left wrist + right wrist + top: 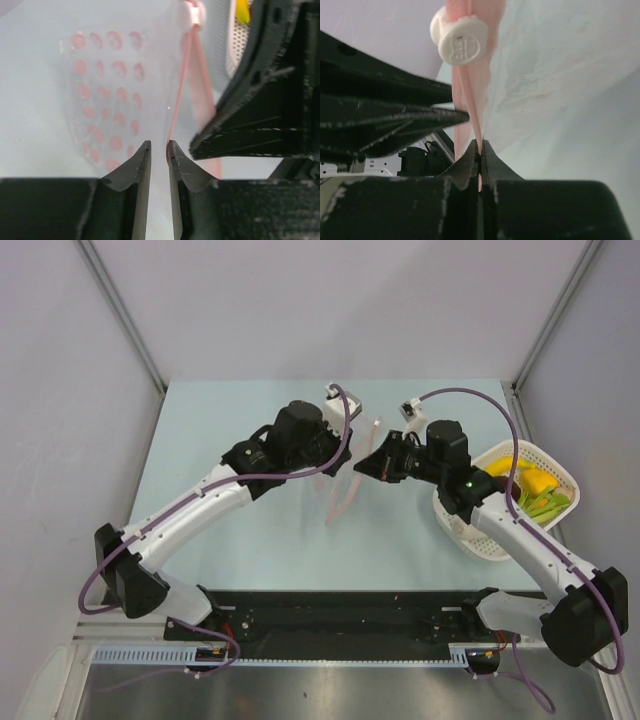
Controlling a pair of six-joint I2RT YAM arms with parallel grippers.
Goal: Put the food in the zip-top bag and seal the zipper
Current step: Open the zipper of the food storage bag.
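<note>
The zip-top bag [342,492] hangs in the air over the middle of the pale bench [250,530], held up between the two arms with its clear film and pink printed dots facing the left wrist camera. The zipper [186,65] runs down one edge of it as a narrow pink strip, and a white slider [460,40] sits on that strip above both sets of fingers.

The right fingers [480,152] are pressed together on the zipper, the pink strip pinched between their tips. The left fingers [145,152] stand only narrowly apart, a slit of light between them; the lower end of the zipper comes down into that slit, close against one finger, and they are not closed on it. The two sets of fingers are just beside each other.

A white perforated basket [470,540] rests on the bench to the right, beside the right arm. The food [530,485] that shows lies inside it: yellow pieces and a green leek [546,506] heaped against the far rim.
</note>
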